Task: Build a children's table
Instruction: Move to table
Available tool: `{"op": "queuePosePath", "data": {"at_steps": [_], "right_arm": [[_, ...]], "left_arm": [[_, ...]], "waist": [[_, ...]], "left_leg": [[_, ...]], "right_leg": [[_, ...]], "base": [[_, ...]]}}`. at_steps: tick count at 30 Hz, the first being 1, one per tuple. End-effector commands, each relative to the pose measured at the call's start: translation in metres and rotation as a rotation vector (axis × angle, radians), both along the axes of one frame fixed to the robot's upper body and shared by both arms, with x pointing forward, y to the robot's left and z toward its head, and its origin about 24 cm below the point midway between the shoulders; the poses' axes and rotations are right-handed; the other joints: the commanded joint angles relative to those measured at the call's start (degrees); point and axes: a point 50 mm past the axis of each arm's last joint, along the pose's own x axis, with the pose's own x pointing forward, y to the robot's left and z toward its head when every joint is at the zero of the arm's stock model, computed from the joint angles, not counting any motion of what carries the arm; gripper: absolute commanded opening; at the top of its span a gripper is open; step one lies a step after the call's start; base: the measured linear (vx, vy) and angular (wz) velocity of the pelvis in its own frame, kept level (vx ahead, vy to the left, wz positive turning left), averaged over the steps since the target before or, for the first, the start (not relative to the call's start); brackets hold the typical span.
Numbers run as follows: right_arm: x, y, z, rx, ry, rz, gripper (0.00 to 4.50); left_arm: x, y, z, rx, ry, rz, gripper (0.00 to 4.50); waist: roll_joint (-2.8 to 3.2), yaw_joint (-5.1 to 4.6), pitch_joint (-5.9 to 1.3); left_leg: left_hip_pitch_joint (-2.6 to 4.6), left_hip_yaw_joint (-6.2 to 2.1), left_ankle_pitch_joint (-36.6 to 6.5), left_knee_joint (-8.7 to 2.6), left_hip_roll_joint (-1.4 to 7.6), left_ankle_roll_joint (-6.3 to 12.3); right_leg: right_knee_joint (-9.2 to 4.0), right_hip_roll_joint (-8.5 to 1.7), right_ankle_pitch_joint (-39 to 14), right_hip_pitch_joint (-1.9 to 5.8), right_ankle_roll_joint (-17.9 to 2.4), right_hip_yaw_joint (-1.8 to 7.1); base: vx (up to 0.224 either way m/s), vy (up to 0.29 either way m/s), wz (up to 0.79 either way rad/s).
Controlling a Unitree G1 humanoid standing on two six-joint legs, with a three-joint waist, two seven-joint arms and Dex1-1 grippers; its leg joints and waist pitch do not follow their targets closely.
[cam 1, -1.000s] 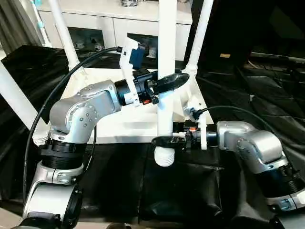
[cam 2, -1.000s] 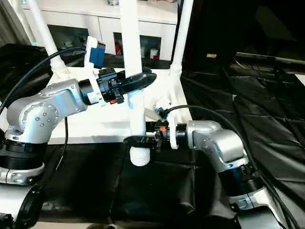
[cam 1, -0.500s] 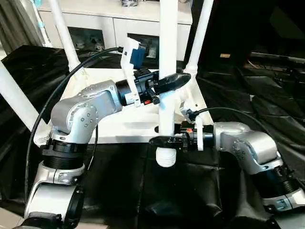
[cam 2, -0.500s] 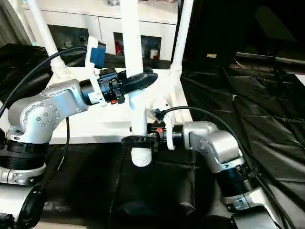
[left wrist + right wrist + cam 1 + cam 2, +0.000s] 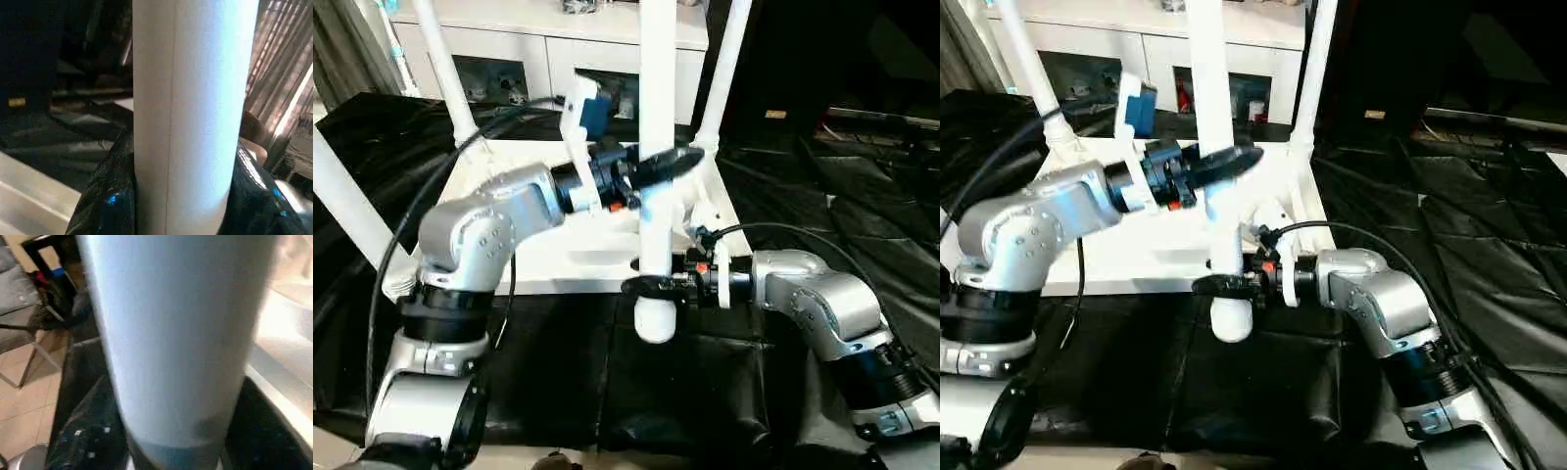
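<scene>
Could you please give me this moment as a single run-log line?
step: fit fourth leg | left gripper: shut on leg, upper | right gripper: shut on leg near its lower end | tabletop: upside down, three legs standing

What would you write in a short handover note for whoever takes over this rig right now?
Left gripper: shut on the fourth leg, higher up.
Right gripper: shut on the same leg near its lower end.
Tabletop: upside down on the black cloth, three legs already standing in corner sockets.
Done: three legs fitted.
Left: bring the held leg, upright over the near edge, to the near right socket and seat it.
</scene>
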Motion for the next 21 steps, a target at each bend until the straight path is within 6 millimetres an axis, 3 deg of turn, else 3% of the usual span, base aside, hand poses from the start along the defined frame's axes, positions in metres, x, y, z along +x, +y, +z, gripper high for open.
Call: {"op": "queuePosePath", "data": {"at_steps": [1,18,21], "right_arm": [[0.002,-0.003,-0.003,-0.020,-0.007,-0.027,2.88],[-0.001,0.000,0.007,0.062,-0.013,0.024,2.96],[-0.001,0.000,0.006,0.057,-0.011,0.025,2.96]], "left_arm": [[-0.001,0.001,0.011,-0.018,-0.041,0.001,1.70],[-0.005,-0.002,0.006,0.011,-0.035,-0.043,1.70],[-0.005,-0.001,0.007,0.013,-0.036,-0.042,1.70]], "waist": [[0.25,-0.08,-3.89],[0.37,0.00,-3.96],[0.42,0.02,-3.86]], "left_leg": [[1.29,-1.66,-6.1,-4.75,3.94,-1.62],[1.38,-1.66,-6.1,-4.76,4.02,-1.17],[1.35,-1.68,-7.1,-4.86,4.03,-1.52]], "right_leg": [[-4.05,-4.87,0.0,2.69,-14.2,3.16],[-3.96,-4.85,1.2,2.66,-14.5,3.17],[-4.12,-4.93,-0.5,2.70,-14.3,3.20]], "base": [[0.000,0.000,0.00],[0.000,0.000,0.00],[0.000,0.000,0.00]]}}
